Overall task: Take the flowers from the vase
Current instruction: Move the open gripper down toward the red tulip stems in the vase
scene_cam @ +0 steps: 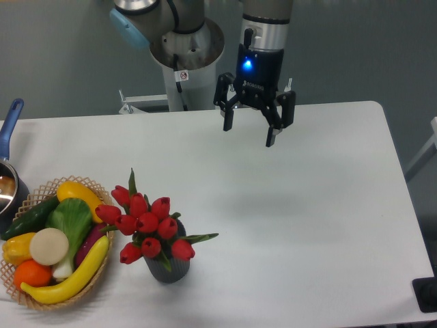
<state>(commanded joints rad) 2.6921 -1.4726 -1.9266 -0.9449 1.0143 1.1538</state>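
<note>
We found the gripper (248, 131) hanging above the far part of the white table (307, 205), its two dark fingers (228, 117) spread wide apart with nothing between them and nothing touching them; a blue light glowed on the body above the fingers. It stood well apart from the flowers (147, 222), which sat near the front left of the table as a bunch of red tulip buds with green leaves, one narrow leaf sticking out to the right. The buds spread wider than the vase (167, 268) beneath them, so we could see only the lower ribbed wall of that dark grey pot; its mouth and the stems were hidden under the blooms. Just beside the vase on the left lay a woven basket (68, 297) holding a yellow banana (68, 280), an orange (31, 273), a dark green cucumber (27, 217), leafy greens (72, 219) and a pale round piece that we could not identify with confidence. At the left edge a pot with a blue handle (9, 123) was cut off by the frame, and the upper arm was cropped at the top. The basket did not touch the vase.
</note>
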